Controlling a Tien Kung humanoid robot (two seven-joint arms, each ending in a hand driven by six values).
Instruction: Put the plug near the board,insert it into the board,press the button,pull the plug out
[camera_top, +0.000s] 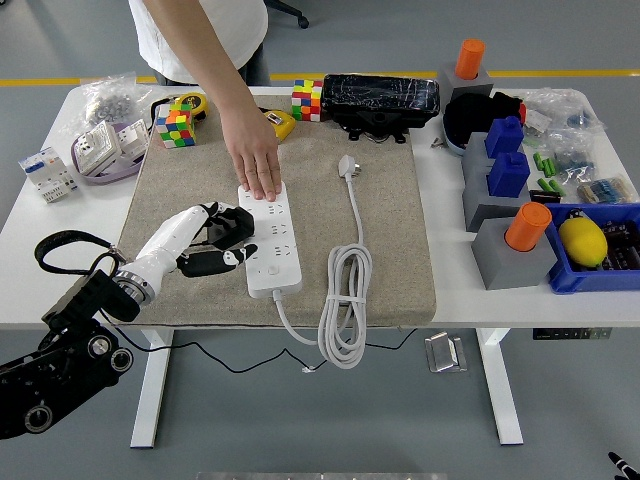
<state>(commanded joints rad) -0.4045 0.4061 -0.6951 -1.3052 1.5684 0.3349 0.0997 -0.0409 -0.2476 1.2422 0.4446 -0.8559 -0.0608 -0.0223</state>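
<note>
A white power strip (272, 246) lies lengthwise on the beige mat (385, 250), its round button (268, 268) near the close end. My left hand (214, 243) reaches in from the lower left and is shut on a black plug (232, 227), which sits against the strip's left edge about halfway along. Whether the plug's pins touch a socket is hidden. A person's hand (256, 160) lies flat on the strip's far end. The strip's own white plug (347, 165) and coiled cord (345, 300) rest on the mat to the right.
Two colour cubes (173, 127), a yellow tape measure (281, 122) and a black wrapped box (380, 98) line the mat's far edge. Grey blocks with blue and orange pegs (510, 215) and a blue bin holding a lemon (583, 240) stand on the right. Sockets and bags lie far left.
</note>
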